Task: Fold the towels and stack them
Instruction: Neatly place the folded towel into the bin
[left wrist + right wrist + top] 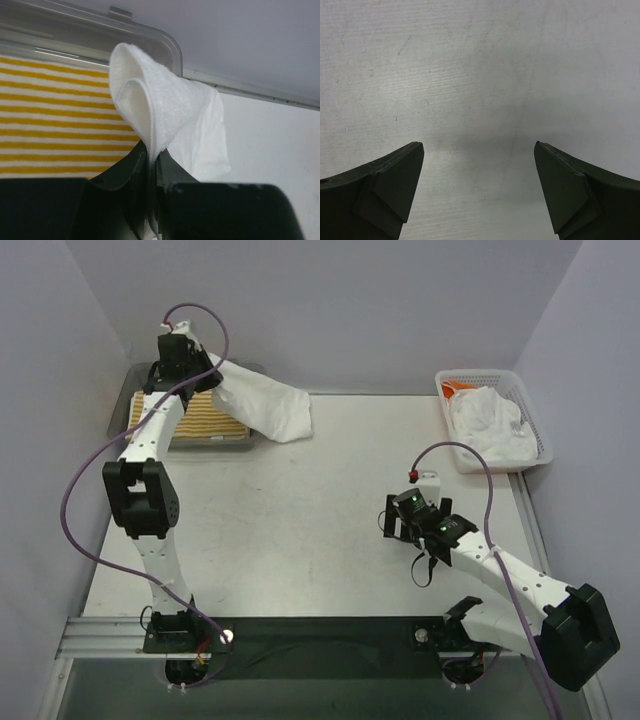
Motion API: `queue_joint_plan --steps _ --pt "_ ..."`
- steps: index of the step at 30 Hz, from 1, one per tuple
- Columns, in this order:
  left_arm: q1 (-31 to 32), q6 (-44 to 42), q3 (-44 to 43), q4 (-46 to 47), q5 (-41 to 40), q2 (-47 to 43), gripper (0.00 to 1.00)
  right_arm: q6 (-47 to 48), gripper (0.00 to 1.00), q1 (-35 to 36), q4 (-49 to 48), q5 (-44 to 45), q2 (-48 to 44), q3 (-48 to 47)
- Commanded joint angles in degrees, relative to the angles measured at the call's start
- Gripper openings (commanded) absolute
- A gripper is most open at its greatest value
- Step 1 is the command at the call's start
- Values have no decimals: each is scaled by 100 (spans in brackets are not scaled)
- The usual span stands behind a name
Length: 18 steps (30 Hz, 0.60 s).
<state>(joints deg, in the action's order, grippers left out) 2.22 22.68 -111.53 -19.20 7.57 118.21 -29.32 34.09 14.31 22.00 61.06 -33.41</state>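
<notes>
Left jaws pinch the folded, fluffy white towel (pixel 165 115); right jaws stand wide open.

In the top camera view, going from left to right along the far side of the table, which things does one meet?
yellow-striped towel → white towel → white mesh basket

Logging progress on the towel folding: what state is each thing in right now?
white towel: pinched at a folded edge, rest trailing onto table.
yellow-striped towel: folded flat in tray.
other towels: crumpled in basket.
left gripper: shut on white towel.
right gripper: open, holding nothing.
</notes>
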Motion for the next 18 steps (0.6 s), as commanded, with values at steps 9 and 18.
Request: queue_joint_plan --steps 9,18 --pt "-986 -589 -1327 -672 1105 465 0 14 100 -16 292 129 416 -605" --pt "-1549 -931 -2223 -1253 1396 984 0 23 100 -7 397 -117 767 -912"
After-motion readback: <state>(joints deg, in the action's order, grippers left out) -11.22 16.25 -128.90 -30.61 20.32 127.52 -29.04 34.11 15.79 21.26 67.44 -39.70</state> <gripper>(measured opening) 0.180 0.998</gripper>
